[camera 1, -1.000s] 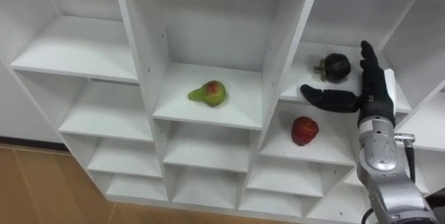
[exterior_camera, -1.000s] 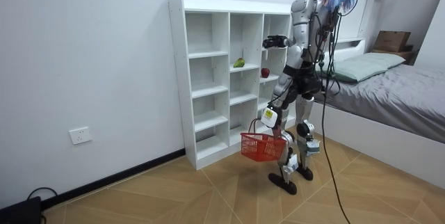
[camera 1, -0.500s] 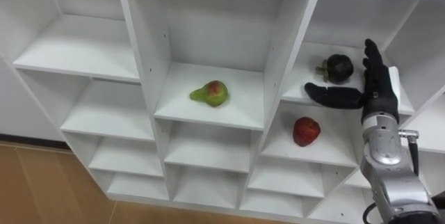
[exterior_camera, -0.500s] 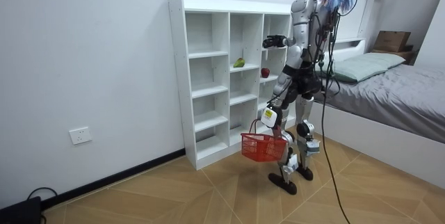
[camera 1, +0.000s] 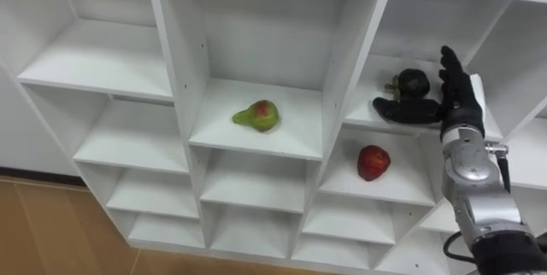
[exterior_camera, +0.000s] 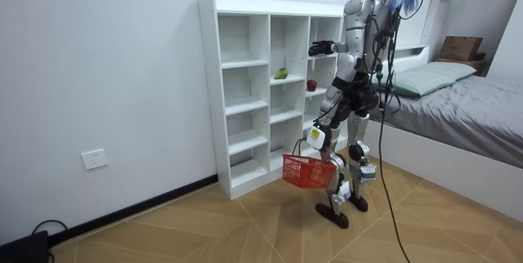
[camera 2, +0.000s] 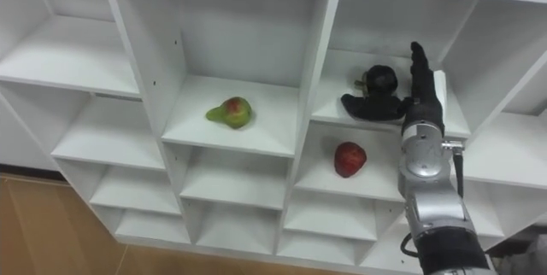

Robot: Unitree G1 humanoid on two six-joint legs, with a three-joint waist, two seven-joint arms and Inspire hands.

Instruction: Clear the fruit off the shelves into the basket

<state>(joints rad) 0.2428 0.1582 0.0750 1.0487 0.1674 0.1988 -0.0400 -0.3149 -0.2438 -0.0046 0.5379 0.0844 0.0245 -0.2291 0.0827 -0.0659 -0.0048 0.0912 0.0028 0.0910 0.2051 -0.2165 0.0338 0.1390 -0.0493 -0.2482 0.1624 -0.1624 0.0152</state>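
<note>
R fingers [camera 1: 449,66]: straight, upright, just R of dark fruit [camera 1: 413,81]; thumb out in front of it (contact unclear), gripping nothing.
R hand [camera 1: 455,104]: in top-R compartment of closet [camera 1: 175,78].
Other fruit: red apple [camera 1: 373,161] one compartment below; pear [camera 1: 259,115] mid column.
L hand [exterior_camera: 317,138]: low, clenched on handle of red basket [exterior_camera: 309,171].

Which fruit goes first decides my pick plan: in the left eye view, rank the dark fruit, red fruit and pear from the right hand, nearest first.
1. Dark fruit, upper right cubby, by the thumb of the right hand.
2. Red fruit, cubby just below.
3. Pear, middle column, to the left.
</note>
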